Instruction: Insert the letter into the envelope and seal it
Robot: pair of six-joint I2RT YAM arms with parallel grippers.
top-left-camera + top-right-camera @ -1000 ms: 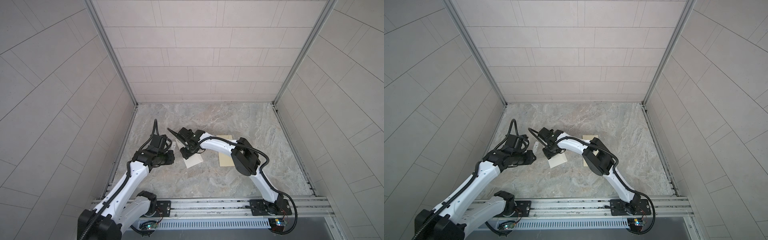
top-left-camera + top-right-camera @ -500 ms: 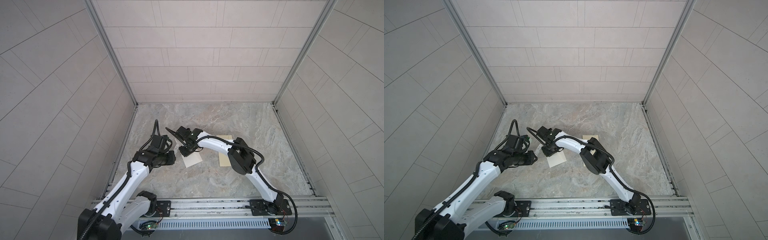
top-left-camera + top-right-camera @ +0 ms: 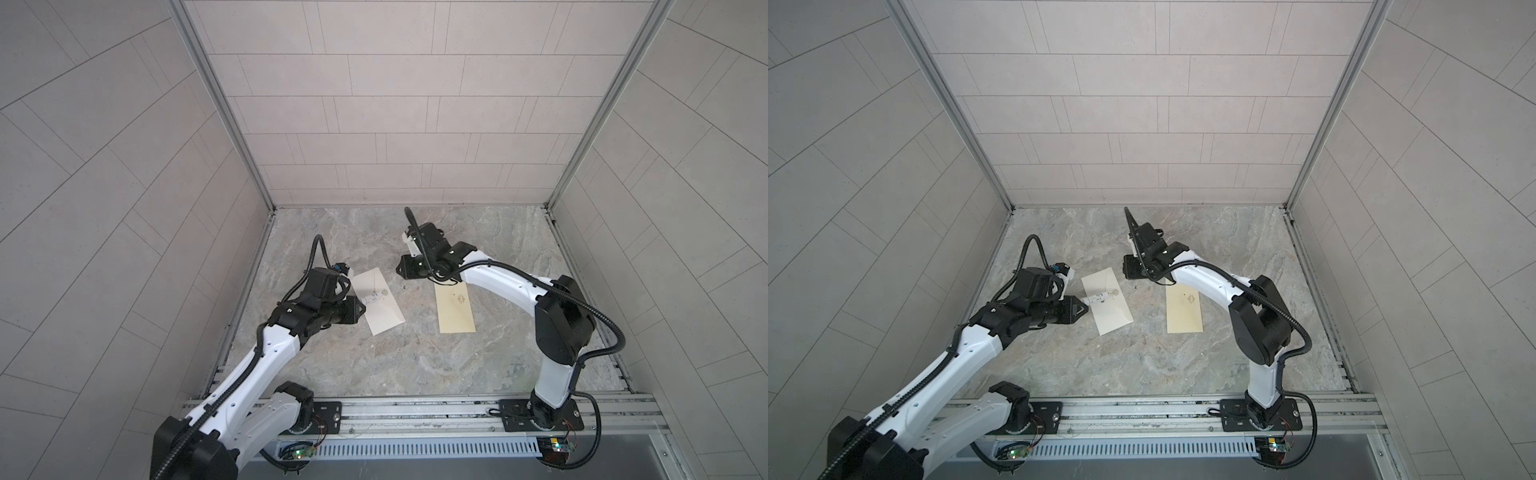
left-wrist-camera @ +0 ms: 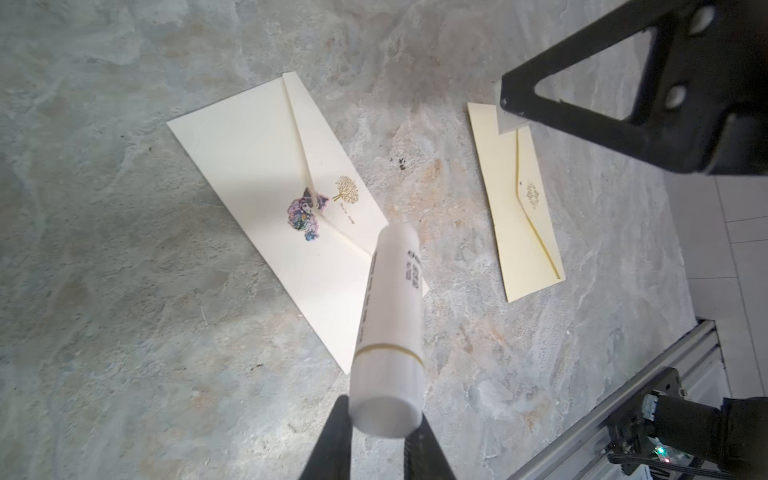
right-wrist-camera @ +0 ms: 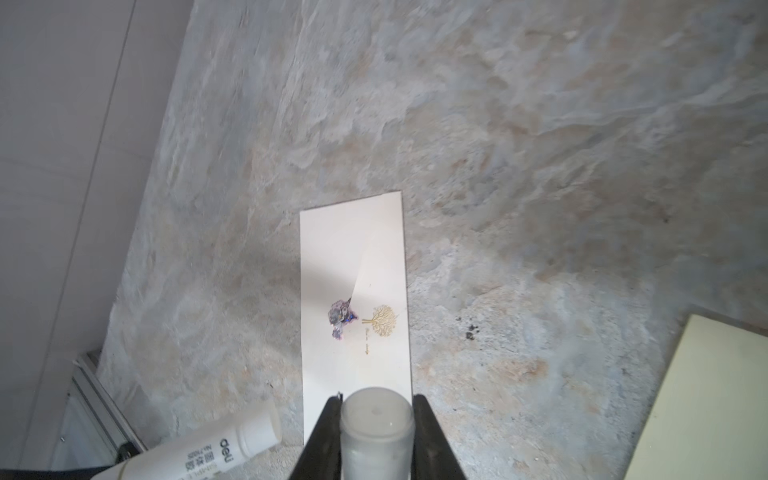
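Note:
A cream envelope (image 3: pixel 384 316) (image 3: pixel 1113 311) (image 4: pixel 257 166) (image 5: pixel 353 257) lies flat left of the middle, flap down, with a purple sticker (image 4: pixel 305 214) at the flap's tip. The letter is out of view. My left gripper (image 3: pixel 360 309) (image 3: pixel 1086 308) (image 4: pixel 384 411) is shut on a white glue stick (image 4: pixel 392 311) (image 5: pixel 199 453) that points over the envelope, uncapped. My right gripper (image 3: pixel 402 270) (image 3: pixel 1127 268) (image 5: pixel 376 405) hangs right of the envelope, apart from it, shut on the stick's translucent cap (image 5: pixel 376 432).
A second, yellowish envelope (image 3: pixel 455 307) (image 3: pixel 1183 309) (image 4: pixel 523 232) lies right of the middle, just below my right gripper. Tiled walls enclose the stone floor on three sides, and a metal rail (image 3: pixel 415 409) runs along the front.
My right gripper closed at the glue stick, then drew away to the right and back with the cap in it. The left gripper has turned and moved a little to the right, bringing the stick over the envelope.

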